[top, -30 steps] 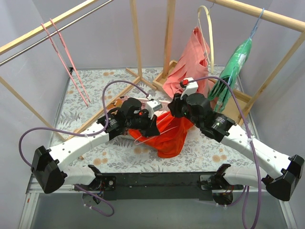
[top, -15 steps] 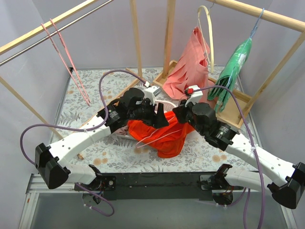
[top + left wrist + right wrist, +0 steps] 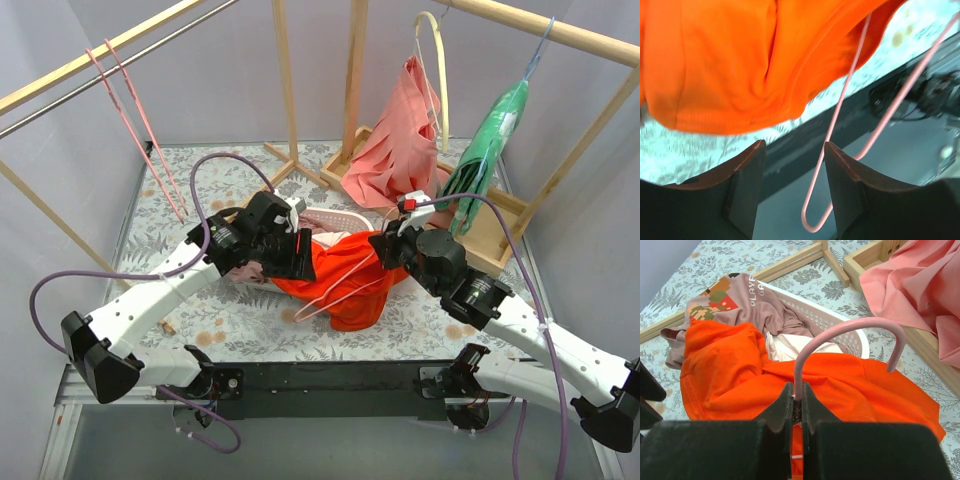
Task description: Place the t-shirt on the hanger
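The orange-red t-shirt (image 3: 350,290) lies bunched over the front of a white basket (image 3: 338,217), between my two grippers. My right gripper (image 3: 386,246) is shut on the neck of the pink wire hanger (image 3: 845,329), whose hook stands above the t-shirt (image 3: 735,375). The hanger's wire body (image 3: 322,297) runs down-left across and under the cloth. My left gripper (image 3: 298,260) is at the t-shirt's left edge. In the left wrist view it (image 3: 792,172) is open and holds nothing. The t-shirt's hem (image 3: 740,75) hangs above its jaws, and a hanger corner (image 3: 812,222) shows beyond them.
A brown printed shirt (image 3: 740,297) lies in the basket (image 3: 840,322). A salmon-pink garment (image 3: 395,140) on a beige hanger (image 3: 437,70) and a green garment (image 3: 490,140) hang at the back right. Two spare pink hangers (image 3: 130,110) hang on the left rail. Wooden rack legs (image 3: 285,90) stand behind.
My left gripper has swung back to the left along the t-shirt's edge. My right gripper has shifted slightly right and nearer with the hanger, and the cloth has spread a little.
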Tool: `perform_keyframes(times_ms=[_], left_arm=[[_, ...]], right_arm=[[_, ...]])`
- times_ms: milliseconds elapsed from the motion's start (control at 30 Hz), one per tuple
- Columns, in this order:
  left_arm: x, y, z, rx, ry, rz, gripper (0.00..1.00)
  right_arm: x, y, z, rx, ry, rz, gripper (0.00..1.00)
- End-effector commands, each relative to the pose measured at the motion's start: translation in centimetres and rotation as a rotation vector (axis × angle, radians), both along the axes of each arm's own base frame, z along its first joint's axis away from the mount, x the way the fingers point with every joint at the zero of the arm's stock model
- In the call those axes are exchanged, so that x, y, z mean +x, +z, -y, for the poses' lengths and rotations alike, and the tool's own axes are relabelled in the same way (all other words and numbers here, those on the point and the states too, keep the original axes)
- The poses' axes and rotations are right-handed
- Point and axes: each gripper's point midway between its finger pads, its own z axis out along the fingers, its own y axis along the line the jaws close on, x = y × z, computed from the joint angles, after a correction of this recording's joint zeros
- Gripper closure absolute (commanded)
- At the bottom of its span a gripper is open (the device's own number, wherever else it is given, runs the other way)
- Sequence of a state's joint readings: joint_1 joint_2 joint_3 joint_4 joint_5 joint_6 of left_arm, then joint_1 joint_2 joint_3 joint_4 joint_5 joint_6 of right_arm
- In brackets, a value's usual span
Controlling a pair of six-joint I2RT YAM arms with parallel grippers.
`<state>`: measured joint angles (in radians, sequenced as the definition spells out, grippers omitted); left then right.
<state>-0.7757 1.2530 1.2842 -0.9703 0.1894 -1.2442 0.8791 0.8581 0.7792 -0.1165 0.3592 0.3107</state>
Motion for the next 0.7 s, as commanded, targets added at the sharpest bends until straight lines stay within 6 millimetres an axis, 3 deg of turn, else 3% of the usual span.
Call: perform_keyframes(times_ms=[0,167,300,500,667], left_arm=[[-2.3,-2.0,-0.3,0.092,-0.019,-0.096,0.49],[-1.6,-2.7,1.6,0.107,-0.035,-0.067,0.49],[-1.2,-4.9,2.9,0.171,-0.062,-0.072,0.5],[0.1,-5.6,3.7,0.216,-0.066,-0.02,0.51],[0.2,-7.3,3.9,0.278,-0.087,-0.018,0.51]], right_arm=[[0.0,1.8,-0.1,0.055,0.006,0.054,0.99],[-0.1,1.6,0.1,0.052,0.001,0.051,0.99],[-0.1,1.8,0.4,0.051,-0.012,0.056,0.99],[0.0,1.7,0.4,0.045,-0.018,0.05,0.99],[0.3,1.7,0.5,0.041,-0.03,0.05,0.99]])
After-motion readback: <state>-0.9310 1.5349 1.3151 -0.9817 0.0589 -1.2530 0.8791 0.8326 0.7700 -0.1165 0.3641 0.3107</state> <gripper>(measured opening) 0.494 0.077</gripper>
